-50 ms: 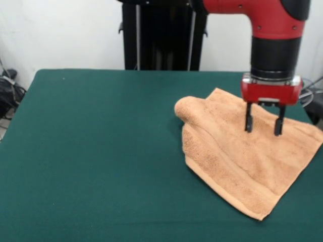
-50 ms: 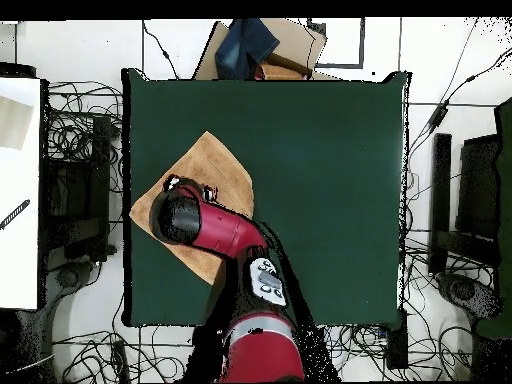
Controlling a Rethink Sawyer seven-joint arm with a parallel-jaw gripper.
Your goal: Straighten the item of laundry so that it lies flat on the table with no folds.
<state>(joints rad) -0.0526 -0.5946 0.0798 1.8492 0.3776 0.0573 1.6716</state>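
Nubby terry towel (image 1: 247, 161), matt felt table (image 1: 101, 161)

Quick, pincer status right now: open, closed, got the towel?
Pincer: open, holding nothing, fingers spread well above the towel, which is bunched at one corner.

1. We see one red and black arm (image 1: 270, 30) coming down from the upper right of the front view, its last black segment vertical.
2. Its pincer (image 1: 263, 122) points straight down from a red wrist block (image 1: 271, 92).
3. The two dark fingers (image 1: 248, 118) hang parallel with a clear gap between them, gripping nothing.
4. From overhead, the arm reaches diagonally from its base toward the left, and its round black end hides the pincer.
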